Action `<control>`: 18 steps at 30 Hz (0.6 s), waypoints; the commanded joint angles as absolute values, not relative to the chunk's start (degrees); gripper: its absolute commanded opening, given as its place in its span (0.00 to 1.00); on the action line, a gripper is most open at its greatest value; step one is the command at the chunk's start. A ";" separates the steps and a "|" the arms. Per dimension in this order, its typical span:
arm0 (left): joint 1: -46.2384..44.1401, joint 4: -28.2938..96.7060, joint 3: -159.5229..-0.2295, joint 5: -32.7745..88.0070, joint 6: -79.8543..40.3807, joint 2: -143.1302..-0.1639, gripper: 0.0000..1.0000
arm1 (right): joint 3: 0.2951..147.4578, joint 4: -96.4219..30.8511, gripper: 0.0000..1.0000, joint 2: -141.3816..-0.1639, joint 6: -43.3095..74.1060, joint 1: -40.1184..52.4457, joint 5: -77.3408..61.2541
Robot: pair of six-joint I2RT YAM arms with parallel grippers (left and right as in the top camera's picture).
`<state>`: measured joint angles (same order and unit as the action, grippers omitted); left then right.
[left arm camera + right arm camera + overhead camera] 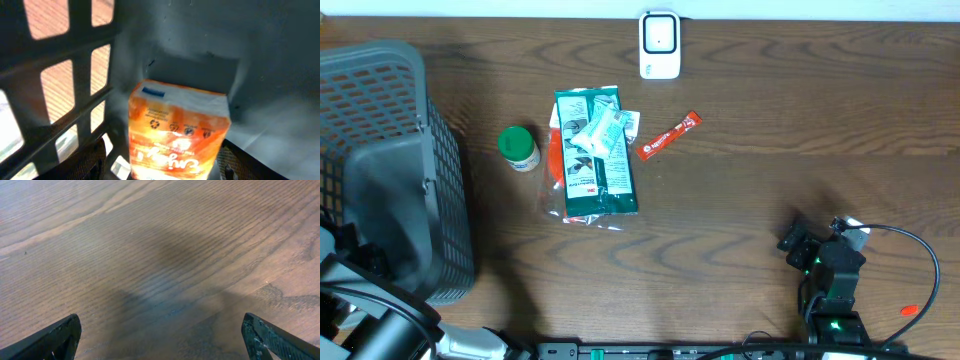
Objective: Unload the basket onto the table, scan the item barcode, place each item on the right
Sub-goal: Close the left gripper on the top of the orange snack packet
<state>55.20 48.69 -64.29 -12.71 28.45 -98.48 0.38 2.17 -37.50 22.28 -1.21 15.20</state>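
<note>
1. The left end effector point(165, 167) is down inside the grey basket point(75, 85).
2. An orange packet point(175, 130) sits right between its fingers point(92, 160).
3. The pictures do not show whether the fingers squeeze the packet.
4. The basket's grid wall stands to the left of this end effector.
5. The right end effector point(160, 340) has its fingers wide apart, with nothing between them.
6. The brown wooden surface point(150, 240) lies under and ahead of it.

You had a green-capped bottle point(519, 147) just left of the green pouch point(597, 160), and a red sachet point(670, 134) near its right.
</note>
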 commanded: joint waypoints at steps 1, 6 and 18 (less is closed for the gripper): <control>55.70 48.49 -63.96 -9.54 28.47 -99.02 0.70 | 0.32 2.15 0.99 -37.52 21.56 -1.08 16.29; 55.70 48.25 -63.96 -7.90 28.45 -99.02 0.70 | 0.32 2.17 0.99 -37.52 21.56 -1.08 16.49; 55.48 43.97 -60.62 -8.12 28.45 -99.02 0.71 | 0.32 2.35 0.99 -37.52 21.54 -1.10 16.49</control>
<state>55.31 44.25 -61.71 -8.88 28.53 -98.48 0.38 2.31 -37.50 22.09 -1.21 15.27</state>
